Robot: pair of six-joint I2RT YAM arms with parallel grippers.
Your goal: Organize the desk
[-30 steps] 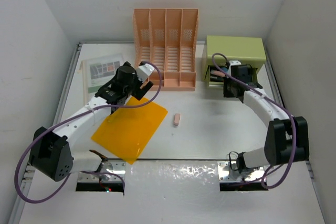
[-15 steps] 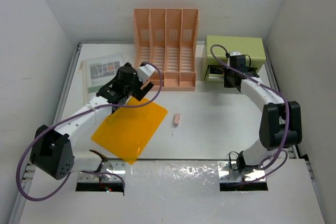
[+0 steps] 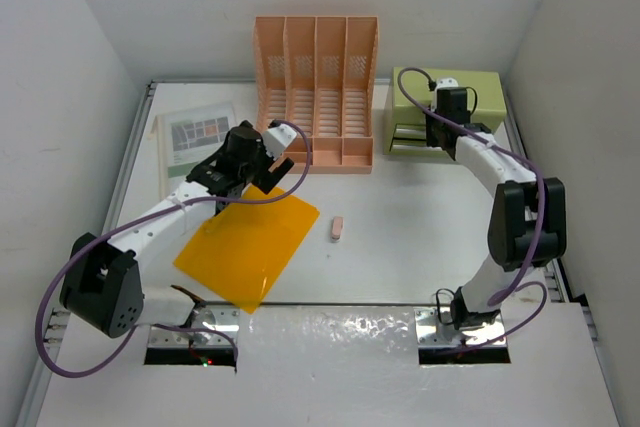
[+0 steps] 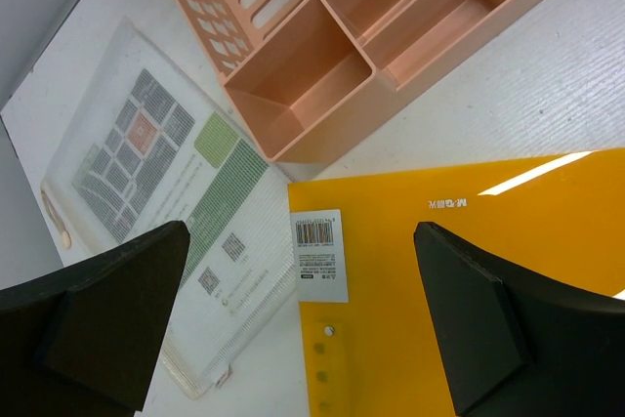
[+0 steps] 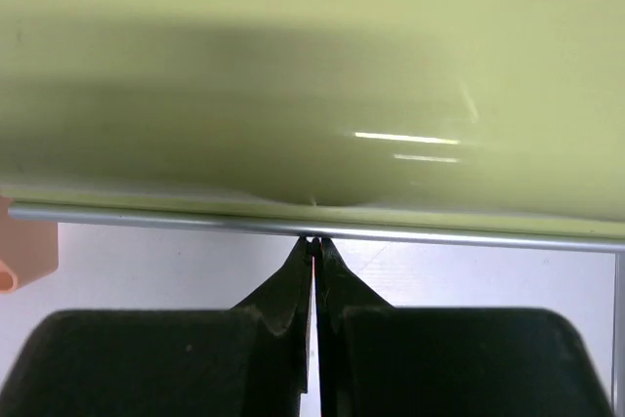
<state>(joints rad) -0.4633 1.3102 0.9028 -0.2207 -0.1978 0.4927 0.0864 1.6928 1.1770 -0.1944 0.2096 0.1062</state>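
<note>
The white desk [image 3: 400,247] holds an orange folder [image 3: 248,242] lying flat at front left. It also shows in the left wrist view [image 4: 459,280]. My left gripper [image 3: 272,165] hovers over the folder's far corner, open and empty [image 4: 303,339], with the fingers [image 4: 98,310] wide apart. My right gripper [image 3: 434,133] is at the front of the green drawer box [image 3: 445,97]. Its drawer looks pushed in. In the right wrist view the gripper [image 5: 314,239] is shut, its tips touching a thin metal strip under the green front [image 5: 312,75].
A peach slotted file rack [image 3: 316,92] stands at the back centre. A clear sleeve with a printed sheet [image 3: 195,139] lies at back left, beside the folder. A small pink eraser-like piece [image 3: 337,228] lies mid-desk. White walls enclose the sides.
My right gripper has moved toward the back, and the green box's drawer went from open, with its contents showing, to pushed in. My left arm has barely moved.
</note>
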